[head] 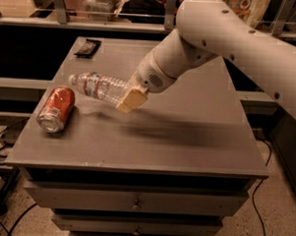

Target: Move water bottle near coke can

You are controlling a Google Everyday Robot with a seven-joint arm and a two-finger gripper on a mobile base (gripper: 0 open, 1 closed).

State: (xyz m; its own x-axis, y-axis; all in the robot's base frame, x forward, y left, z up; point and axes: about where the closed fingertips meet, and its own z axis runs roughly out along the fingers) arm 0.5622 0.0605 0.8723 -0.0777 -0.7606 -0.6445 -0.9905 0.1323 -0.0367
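Note:
The clear water bottle (97, 86) with its white cap and white-and-red label is sideways above the grey table (186, 146), cap pointing left. My gripper (128, 97) is opening around the bottle's base end, one tan finger (131, 99) showing in front. The red coke can (56, 109) lies on its side at the table's left edge, silver end toward the camera, just below and left of the bottle's cap. A small gap separates bottle and can.
A small flat black object (87, 47) lies at the table's back left corner. The table has drawers (134, 200) below its front edge. Cables (1, 143) lie on the floor at left. A railing and shelf run behind the table.

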